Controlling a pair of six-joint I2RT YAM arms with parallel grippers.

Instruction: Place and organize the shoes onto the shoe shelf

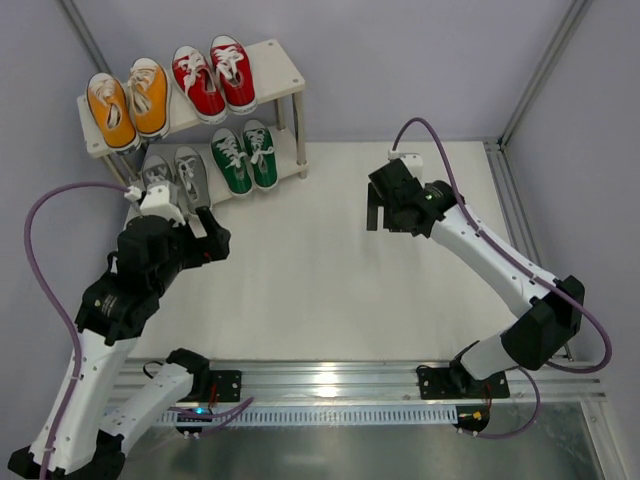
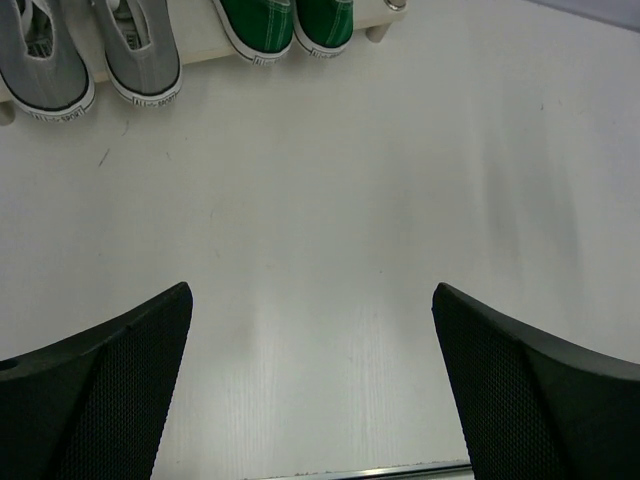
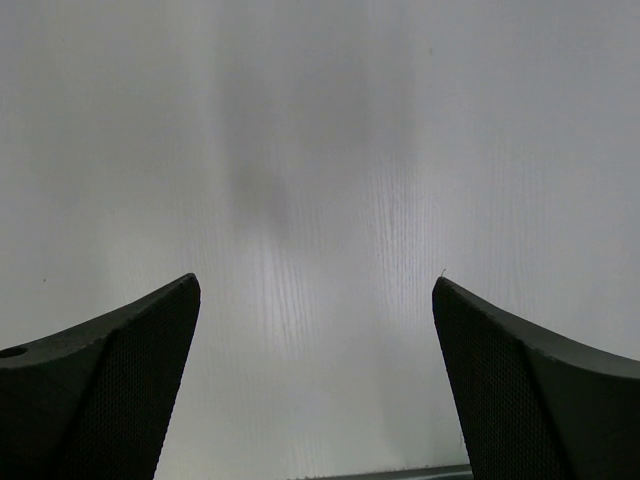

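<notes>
The shoe shelf point(image 1: 285, 78) stands at the far left of the table. Its top tier holds the orange pair point(image 1: 128, 104) and the red pair point(image 1: 213, 75). Its lower tier holds the grey pair point(image 1: 176, 175) and the green pair point(image 1: 245, 155). In the left wrist view the heels of the grey pair point(image 2: 90, 60) and green pair point(image 2: 285, 25) show at the top. My left gripper point(image 1: 205, 238) is open and empty, just in front of the grey pair. My right gripper point(image 1: 385, 208) is open and empty above the bare tabletop, right of the shelf.
The white tabletop point(image 1: 330, 270) stretches between the two arms. A metal rail point(image 1: 330, 375) runs along the near edge. Frame posts point(image 1: 545, 70) stand at the back right, with grey walls around.
</notes>
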